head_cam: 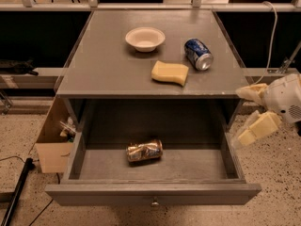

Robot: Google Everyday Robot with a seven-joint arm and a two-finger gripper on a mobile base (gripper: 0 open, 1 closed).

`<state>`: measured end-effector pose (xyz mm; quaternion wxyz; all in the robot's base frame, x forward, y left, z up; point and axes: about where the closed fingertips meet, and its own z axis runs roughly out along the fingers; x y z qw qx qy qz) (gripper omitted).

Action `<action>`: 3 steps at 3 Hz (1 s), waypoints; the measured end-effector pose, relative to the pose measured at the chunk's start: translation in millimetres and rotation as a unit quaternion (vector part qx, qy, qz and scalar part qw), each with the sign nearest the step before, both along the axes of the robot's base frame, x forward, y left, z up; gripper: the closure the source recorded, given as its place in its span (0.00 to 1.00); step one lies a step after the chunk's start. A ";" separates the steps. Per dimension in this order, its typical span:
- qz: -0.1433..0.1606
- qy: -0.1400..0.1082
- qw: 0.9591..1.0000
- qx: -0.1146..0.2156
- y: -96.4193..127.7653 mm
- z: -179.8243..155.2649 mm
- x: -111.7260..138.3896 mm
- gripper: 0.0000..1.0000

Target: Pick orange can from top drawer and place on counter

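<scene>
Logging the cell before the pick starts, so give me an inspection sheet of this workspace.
Surface: counter, grey, carries clutter only.
Job's things: orange can lies on its side in the open top drawer.
Clutter: white bowl, yellow sponge and blue can on the counter.
Grippers: gripper right of the drawer, jaws open, holding nothing.
Cables: white cable at right rear.
Surroundings: cardboard box left of the cabinet; speckled floor.

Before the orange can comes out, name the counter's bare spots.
Bare: left side of the counter, beside the bowl, and the front edge left of the sponge. Crowded: right half, sponge and blue can close together. The gripper hangs open right of the top drawer.
</scene>
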<state>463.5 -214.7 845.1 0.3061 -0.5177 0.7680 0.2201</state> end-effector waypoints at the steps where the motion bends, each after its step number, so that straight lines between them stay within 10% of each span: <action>1: 0.010 0.016 1.000 0.003 26.9 -22.5 5.1 0.00; 3: 0.026 0.036 0.999 0.004 60.2 -47.9 -4.5 0.00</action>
